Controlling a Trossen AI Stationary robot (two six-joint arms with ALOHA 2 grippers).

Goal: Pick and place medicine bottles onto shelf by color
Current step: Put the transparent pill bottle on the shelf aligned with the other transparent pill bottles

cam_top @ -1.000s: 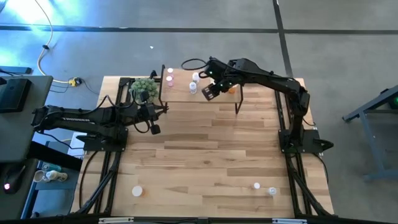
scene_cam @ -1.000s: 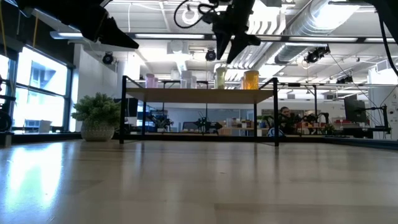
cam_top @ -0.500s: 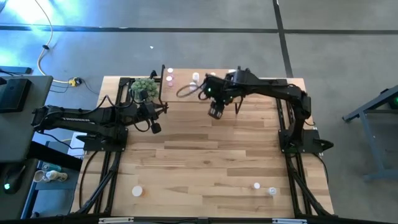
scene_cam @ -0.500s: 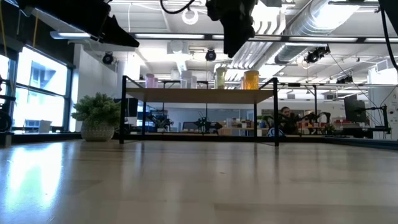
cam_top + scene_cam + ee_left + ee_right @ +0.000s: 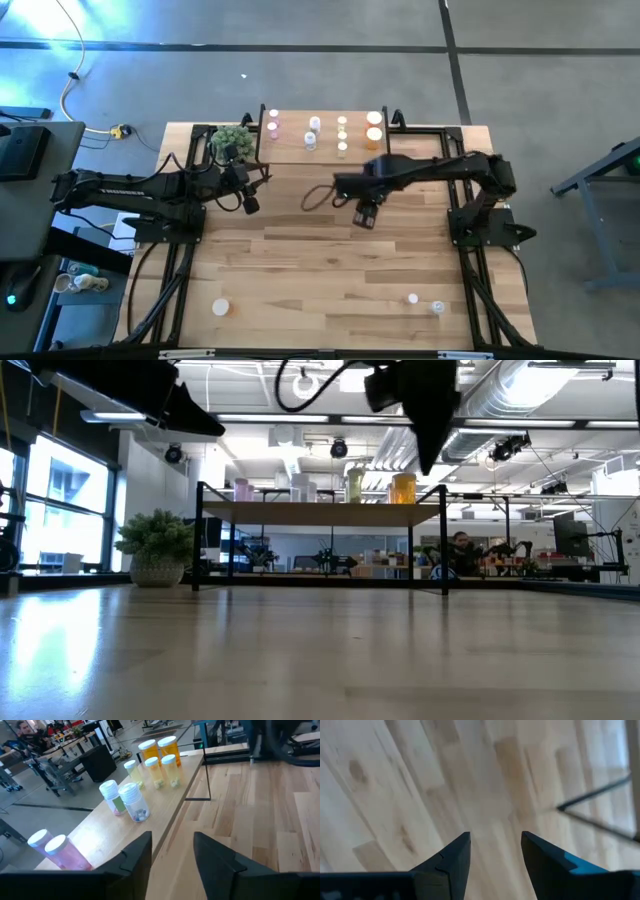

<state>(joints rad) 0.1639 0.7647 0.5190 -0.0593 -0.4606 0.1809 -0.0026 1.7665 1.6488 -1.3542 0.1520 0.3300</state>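
Right claw (image 5: 364, 218) parted, empty — above table (image 5: 330, 260), near shelf (image 5: 325, 155).

The shelf (image 5: 325, 150) sits at the back of the surface (image 5: 320, 270), with the medicine bottles (image 5: 342, 135) on top and a plant (image 5: 231, 139) just left of it. Three more bottles (image 5: 412, 298) are near the front edge, one left, two right.

Two dark jointed arms, looped black cables
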